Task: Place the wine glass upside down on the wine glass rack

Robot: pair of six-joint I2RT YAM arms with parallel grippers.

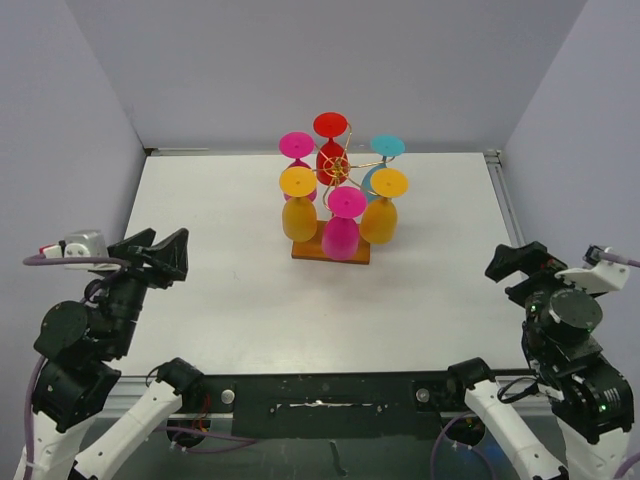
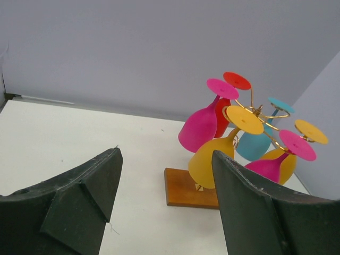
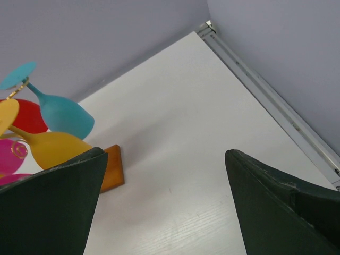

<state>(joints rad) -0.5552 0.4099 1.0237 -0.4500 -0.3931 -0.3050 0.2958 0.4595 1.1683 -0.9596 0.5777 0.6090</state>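
1. Fingers (image 2: 79, 202) of my left gripper (image 1: 163, 248) are spread wide apart and hold nothing.
2. My right gripper (image 1: 520, 262) is wide open too, with nothing between its fingers.
3. My left gripper hangs over the near left corner of the table (image 1: 220, 210). My right gripper hangs by the right edge, toward the near side.
4. I see the rack (image 1: 335, 165) standing on its brown wooden base (image 1: 330, 252), midway between the left and right edges and just slightly to the far side of the table's middle. It is well apart from both grippers.
5. Six glasses hang on it upside down, cups down:
   - red glass (image 1: 330, 124) at the back
   - back pink glass (image 1: 296, 144)
   - blue glass (image 1: 388, 146)
   - left yellow glass (image 1: 299, 218)
   - front pink glass (image 1: 341, 237)
   - right yellow glass (image 1: 378, 220)
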